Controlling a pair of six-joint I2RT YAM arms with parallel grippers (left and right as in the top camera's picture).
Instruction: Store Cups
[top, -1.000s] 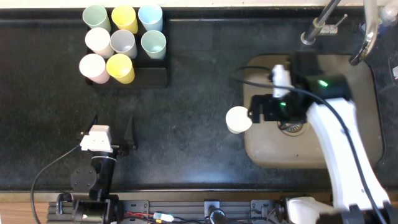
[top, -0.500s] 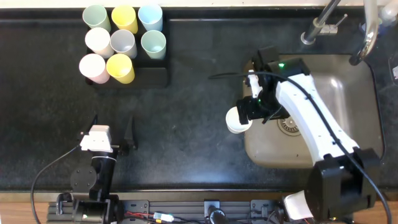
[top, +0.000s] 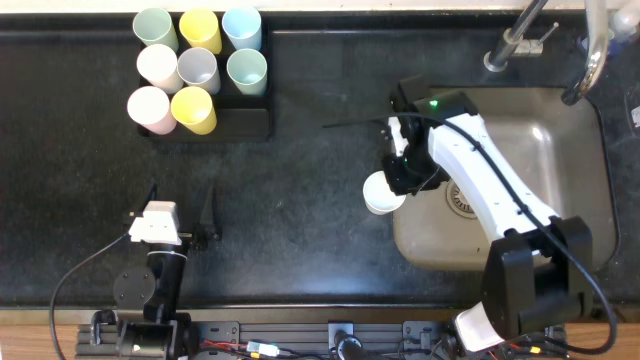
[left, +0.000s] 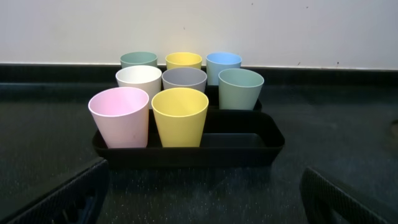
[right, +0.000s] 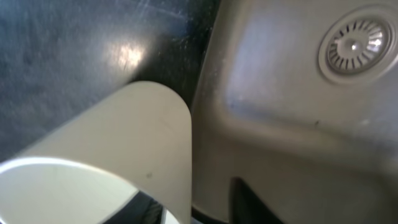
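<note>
The right arm's fingers (top: 392, 184) are open astride the wall of a white cup (top: 380, 192), mouth up, over the seam where the counter (top: 300, 210) meets the left rim of the sink (top: 420, 100). The tray (top: 252, 124) of eight cups lies well apart, across the counter to the left and toward the back wall, with its near right corner bare. The right arm is folded across the sink. The left arm's fingers (top: 182, 200) sit released, facing the tray.
</note>
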